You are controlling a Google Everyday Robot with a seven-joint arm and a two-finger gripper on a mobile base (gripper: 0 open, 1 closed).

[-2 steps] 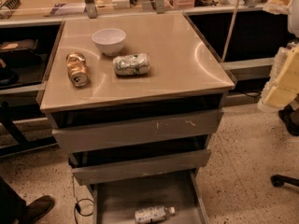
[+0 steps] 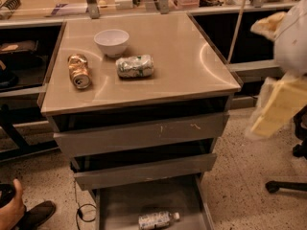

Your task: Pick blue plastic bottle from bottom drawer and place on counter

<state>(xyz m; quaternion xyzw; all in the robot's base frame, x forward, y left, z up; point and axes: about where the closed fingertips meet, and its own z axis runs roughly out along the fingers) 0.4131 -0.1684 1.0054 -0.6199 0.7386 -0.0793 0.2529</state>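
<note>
The blue plastic bottle point(image 2: 157, 220) is seen lying on its side on the bare floor of the open bottom drawer point(image 2: 129, 200), near the front, with its white cap turned to the right. The claw point(image 2: 271, 115) is held high at the right edge of the view, well apart from the drawer and beside the desk point(image 2: 187, 56); whether it is open or closed cannot be told. The bottle is judged light, thin-walled and smooth, so it may roll or dent if squeezed hard. A hold across the labelled middle of the body is advised. Room for it is left on the desk beside the white bowl point(image 2: 111, 41), the gold can point(image 2: 79, 71) and the silver-green can point(image 2: 135, 66).
</note>
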